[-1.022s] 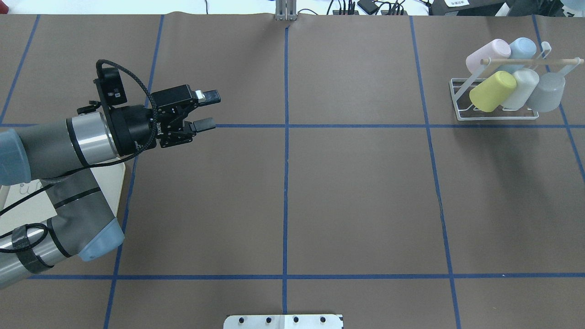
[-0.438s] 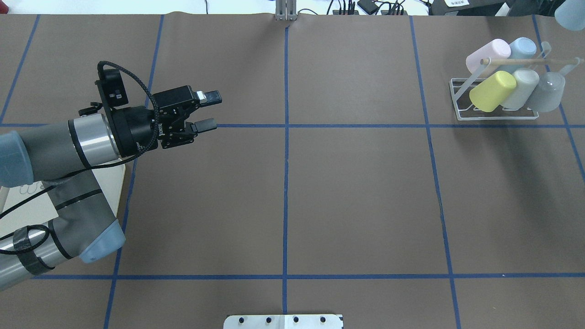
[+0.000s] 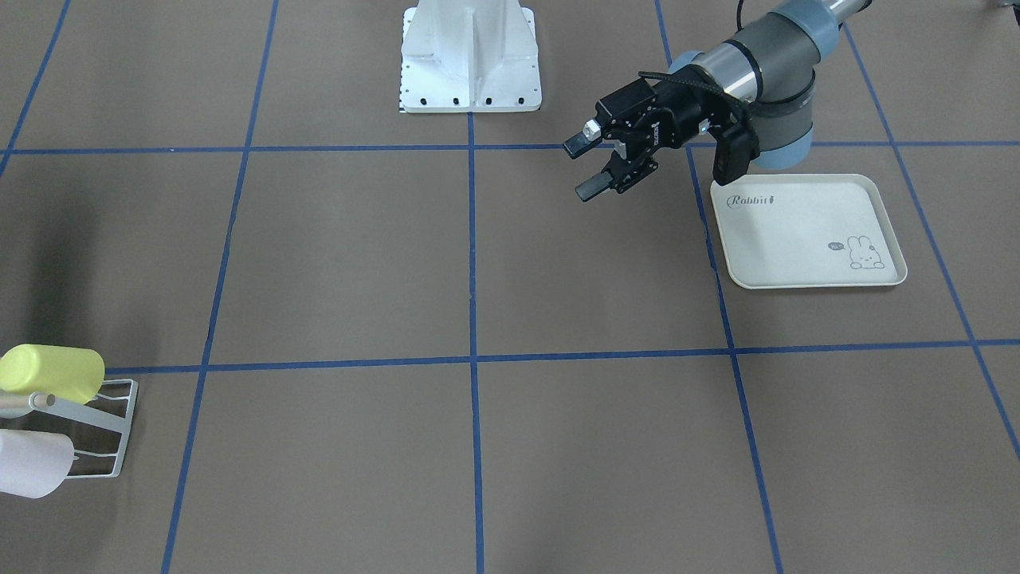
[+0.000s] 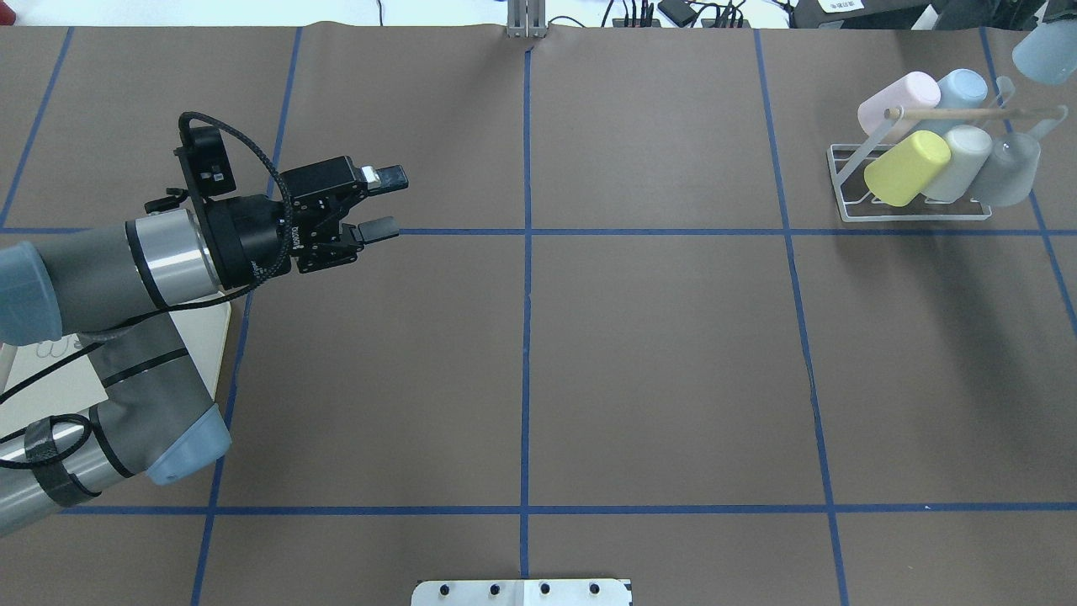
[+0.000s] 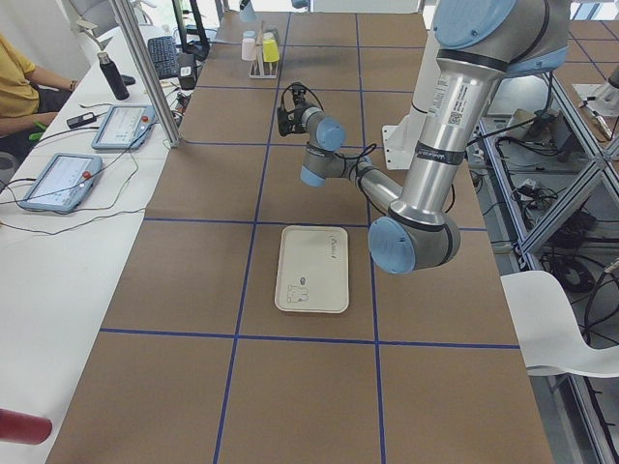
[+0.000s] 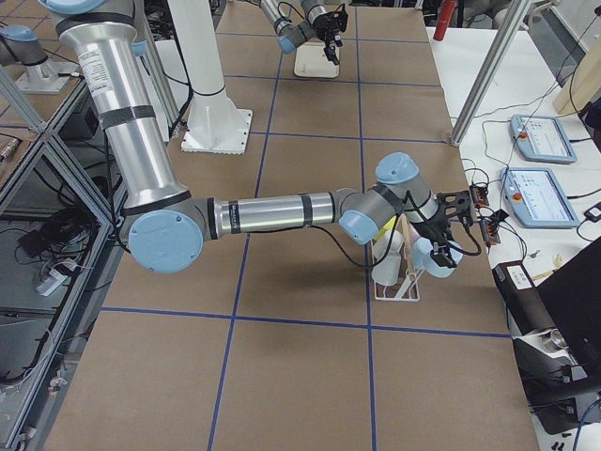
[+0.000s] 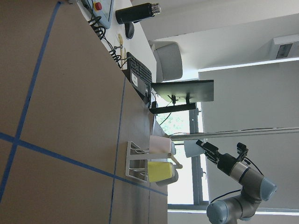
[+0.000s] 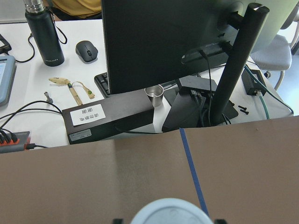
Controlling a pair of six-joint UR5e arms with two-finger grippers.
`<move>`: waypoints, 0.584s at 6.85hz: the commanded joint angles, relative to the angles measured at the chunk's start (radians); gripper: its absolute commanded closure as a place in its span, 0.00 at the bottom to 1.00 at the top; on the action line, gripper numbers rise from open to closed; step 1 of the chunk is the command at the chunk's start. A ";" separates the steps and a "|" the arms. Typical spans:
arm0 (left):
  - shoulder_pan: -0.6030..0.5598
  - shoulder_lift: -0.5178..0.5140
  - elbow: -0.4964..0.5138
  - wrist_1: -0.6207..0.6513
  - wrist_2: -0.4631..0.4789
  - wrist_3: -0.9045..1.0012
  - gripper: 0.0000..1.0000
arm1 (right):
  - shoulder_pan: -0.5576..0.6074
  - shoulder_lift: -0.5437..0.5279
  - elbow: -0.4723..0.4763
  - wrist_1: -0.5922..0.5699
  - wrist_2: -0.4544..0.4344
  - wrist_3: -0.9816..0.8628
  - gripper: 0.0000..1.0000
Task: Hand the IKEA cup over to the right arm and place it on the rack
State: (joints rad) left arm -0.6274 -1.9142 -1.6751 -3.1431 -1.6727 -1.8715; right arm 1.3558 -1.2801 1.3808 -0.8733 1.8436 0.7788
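Right gripper [image 6: 438,246] clasping pale blue cup [image 4: 1043,52], near rack [image 4: 913,210]

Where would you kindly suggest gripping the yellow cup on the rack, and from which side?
Across its side wall, I would say, coming from the robot's left: the yellow cup lies tilted at that end of the rack's front row, free there, while a pale cup crowds its other side.
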 commanded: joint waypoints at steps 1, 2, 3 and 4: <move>0.001 0.000 0.000 0.000 0.001 0.000 0.01 | -0.009 -0.005 0.000 0.000 0.005 0.000 1.00; 0.003 0.000 0.000 0.000 0.001 0.000 0.01 | -0.033 -0.002 -0.003 -0.001 0.002 0.000 1.00; 0.005 0.000 0.002 0.000 0.001 0.000 0.01 | -0.046 0.020 -0.035 0.000 -0.003 0.000 1.00; 0.005 -0.002 0.002 0.000 0.001 0.000 0.01 | -0.047 0.024 -0.042 0.000 -0.003 0.000 1.00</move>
State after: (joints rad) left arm -0.6236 -1.9149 -1.6742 -3.1431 -1.6721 -1.8715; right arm 1.3163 -1.2661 1.3542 -0.8732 1.8425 0.7793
